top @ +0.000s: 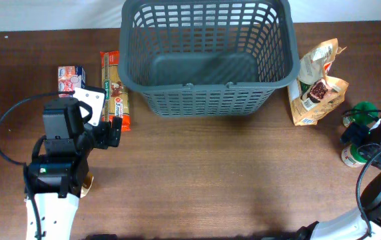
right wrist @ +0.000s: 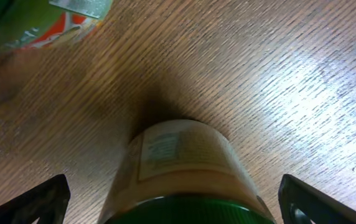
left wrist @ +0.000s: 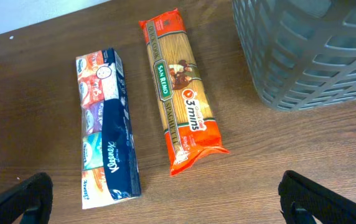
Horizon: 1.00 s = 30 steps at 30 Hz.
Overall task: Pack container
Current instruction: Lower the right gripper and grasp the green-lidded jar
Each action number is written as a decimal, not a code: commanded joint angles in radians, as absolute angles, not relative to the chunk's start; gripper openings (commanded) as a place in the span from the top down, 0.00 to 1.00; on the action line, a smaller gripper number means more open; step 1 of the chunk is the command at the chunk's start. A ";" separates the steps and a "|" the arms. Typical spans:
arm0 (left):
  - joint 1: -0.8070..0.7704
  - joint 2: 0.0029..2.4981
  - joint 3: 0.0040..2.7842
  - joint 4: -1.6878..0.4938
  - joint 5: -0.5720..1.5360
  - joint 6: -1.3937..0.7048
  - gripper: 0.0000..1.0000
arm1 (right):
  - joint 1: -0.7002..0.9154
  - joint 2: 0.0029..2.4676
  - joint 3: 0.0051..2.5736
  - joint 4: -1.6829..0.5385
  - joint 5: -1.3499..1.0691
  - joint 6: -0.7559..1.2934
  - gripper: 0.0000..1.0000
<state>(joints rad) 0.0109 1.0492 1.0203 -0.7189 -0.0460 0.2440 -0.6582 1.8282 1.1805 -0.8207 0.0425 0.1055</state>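
Note:
The container (top: 207,88), a big dark grey lattice basket, stands at the back centre with its floor bare; one corner of it (left wrist: 315,50) shows in the left wrist view. My left gripper (top: 114,131) hovers open just short of an orange spaghetti pack (left wrist: 181,87) and a tissue pack (left wrist: 106,127), with only table between its fingers (left wrist: 22,199). My right gripper (top: 358,137) is open at the right edge, straddling a green-lidded jar (right wrist: 187,177) without touching it.
Two snack bags (top: 317,83) lean by the basket's right side. A second green-lidded jar (top: 364,110) stands near the first (top: 350,157); it shows as a green and orange blur (right wrist: 35,22) in the right wrist view. Bare wood (top: 217,173) fills the front.

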 commanded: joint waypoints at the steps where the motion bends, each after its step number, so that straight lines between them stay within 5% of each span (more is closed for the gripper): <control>1: 0.016 1.052 1.032 -0.720 -0.057 0.256 0.01 | -0.656 1.842 1.174 -0.817 0.034 0.112 0.01; 20: 0.016 1.052 1.032 -0.720 -0.057 0.256 0.01 | -0.656 1.886 1.174 -0.807 0.034 0.112 0.01; 25: 0.016 1.052 1.032 -0.720 -0.057 0.256 0.01 | -0.656 1.886 1.174 -0.809 0.034 0.112 0.59; 29: 0.016 1.052 1.032 -0.720 -0.057 0.256 0.01 | -0.656 1.886 1.175 -0.818 0.034 0.112 0.96; 30: 0.016 1.052 1.032 -0.720 -0.057 0.256 0.01 | -0.656 1.886 1.178 -0.826 0.034 0.112 0.96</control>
